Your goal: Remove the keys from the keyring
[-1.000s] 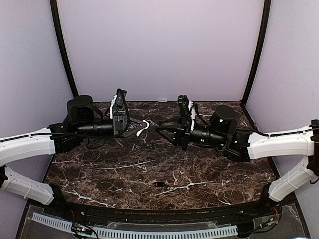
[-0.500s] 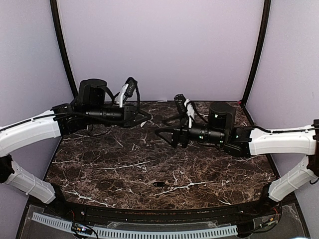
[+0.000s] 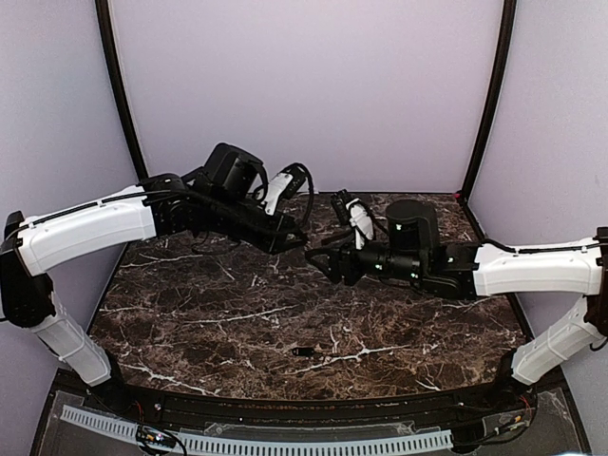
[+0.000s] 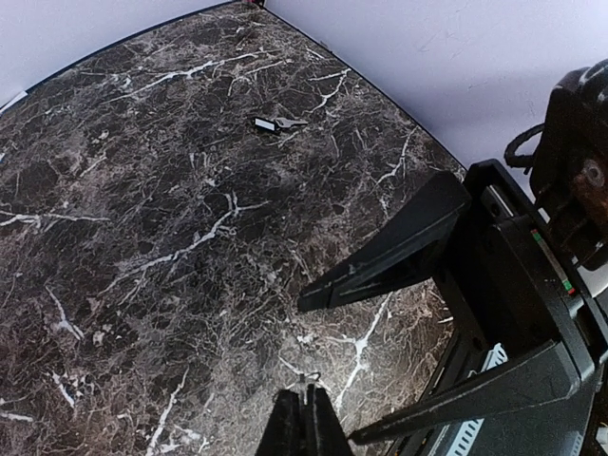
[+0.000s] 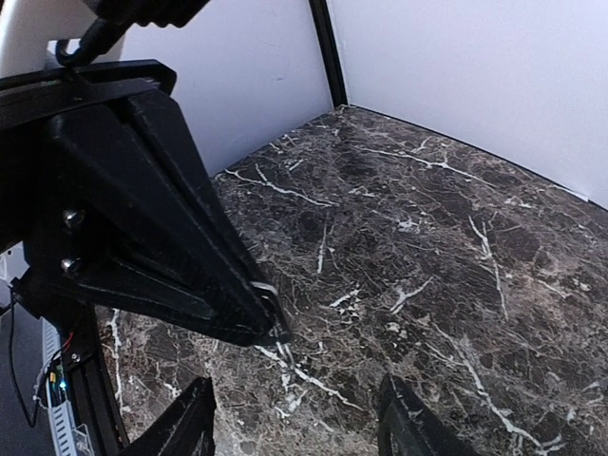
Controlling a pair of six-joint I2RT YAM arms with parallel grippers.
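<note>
The left claw [image 4: 304, 404] is clenched on a thin silvery wire keyring [image 5: 269, 289] above the dark brown white-veined marble bench [image 3: 218, 323]. The right claw [image 5: 296, 389] is released, its fingers wide apart, just beside it. A tiny dark oblong key with a silvery blade [image 4: 276, 123] lies on the bench near the front edge, well apart from both claws.

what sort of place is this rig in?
Probably a lab test cell, not a home: plain lilac enclosure walls, a marble-pattern tabletop, left arm and right arm mounted at its near edge.
</note>
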